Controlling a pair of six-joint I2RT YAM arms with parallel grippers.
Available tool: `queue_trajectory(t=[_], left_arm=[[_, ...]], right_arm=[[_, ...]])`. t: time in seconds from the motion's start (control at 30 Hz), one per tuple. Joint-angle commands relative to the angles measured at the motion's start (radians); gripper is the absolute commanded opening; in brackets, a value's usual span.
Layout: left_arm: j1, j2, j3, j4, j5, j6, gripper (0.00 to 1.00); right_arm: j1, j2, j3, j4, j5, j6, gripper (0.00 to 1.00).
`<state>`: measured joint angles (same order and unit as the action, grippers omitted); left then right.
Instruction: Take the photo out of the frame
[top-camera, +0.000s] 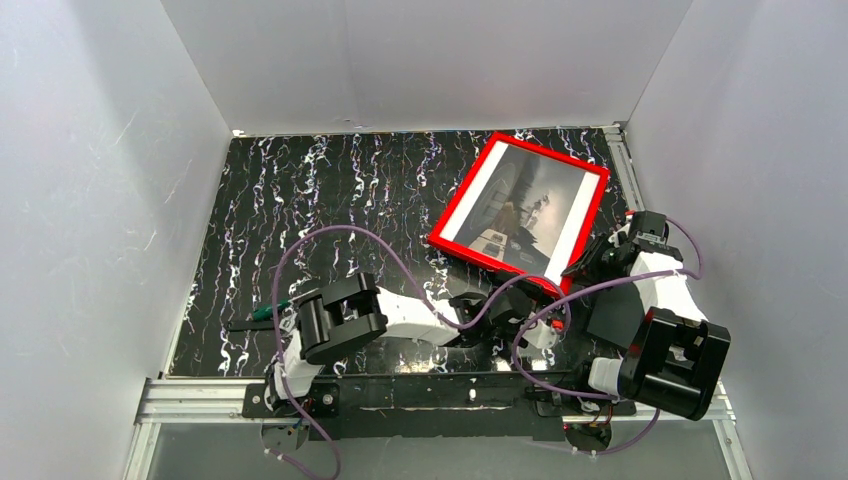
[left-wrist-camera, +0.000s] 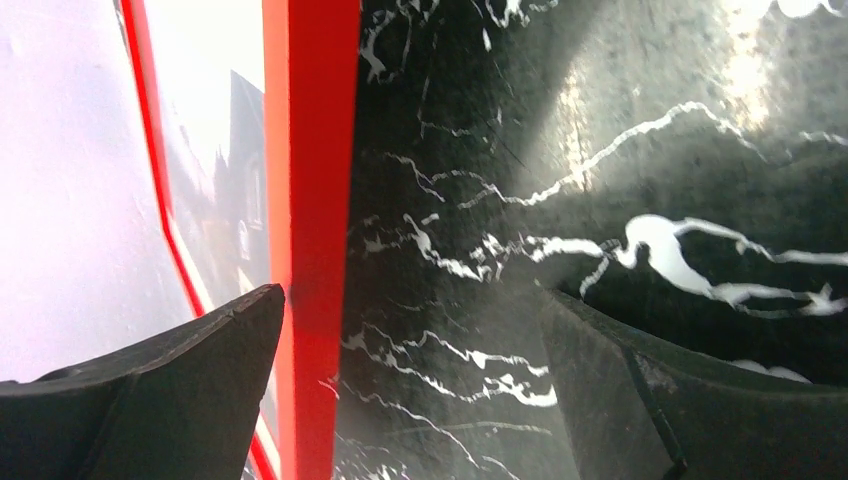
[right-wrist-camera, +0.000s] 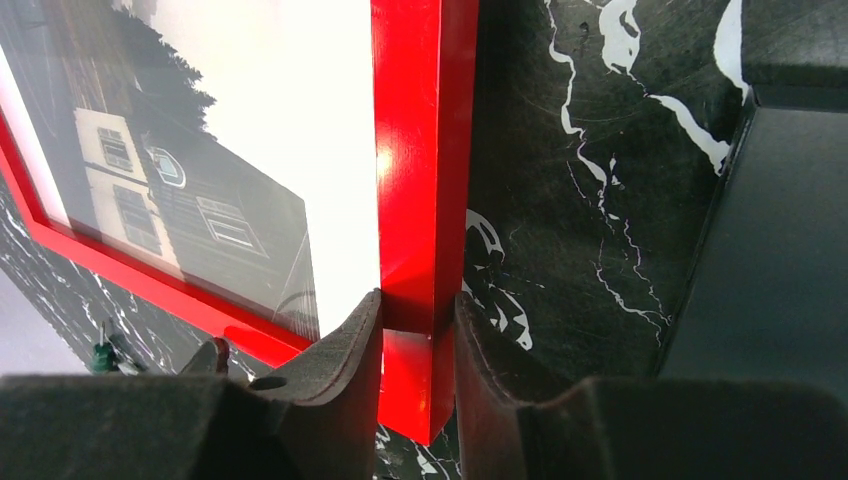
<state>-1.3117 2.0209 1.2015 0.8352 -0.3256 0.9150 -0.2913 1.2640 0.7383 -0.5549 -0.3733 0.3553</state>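
At the counter's (top-camera: 300, 200) far right: red frame (top-camera: 463, 190), tilted, photo (top-camera: 530, 205) inside. Right hand (right-wrist-camera: 420, 325) clamped on its edge; left hand (left-wrist-camera: 415, 320) wide apart, another edge between its fingers.

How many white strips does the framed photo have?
2. In the top view, one white strip runs along the photo's left long side, the other along its right long side. None seem hidden.

My inventory from the feeds:
- frame (top-camera: 462, 190): bright red, glossy.
- photo (top-camera: 525, 205): dim grey-black scene, with a white strip along each long side.
- table (top-camera: 300, 200): black, with white marble veining.
- walls (top-camera: 100, 200): plain pale grey.
- cable (top-camera: 350, 228): purple.
- left arm (top-camera: 410, 318): white link, black joints.
- right arm (top-camera: 665, 290): I see the same colours.
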Motion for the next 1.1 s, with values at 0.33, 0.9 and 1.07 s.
queue_trajectory(t=[0.33,0.9,1.07], left_arm=[[0.05,0.223,0.175,-0.005,-0.026,0.073,0.95],[0.049,0.261,0.207,0.092,-0.092,0.156,0.35],[0.049,0.212,0.189,0.046,-0.093,0.146,0.17]], right_arm=[[0.003,-0.077,0.018,-0.042,-0.098,0.012,0.01],[0.007,-0.073,0.024,-0.051,-0.099,0.012,0.01],[0.006,-0.094,0.044,-0.073,-0.087,0.02,0.01]])
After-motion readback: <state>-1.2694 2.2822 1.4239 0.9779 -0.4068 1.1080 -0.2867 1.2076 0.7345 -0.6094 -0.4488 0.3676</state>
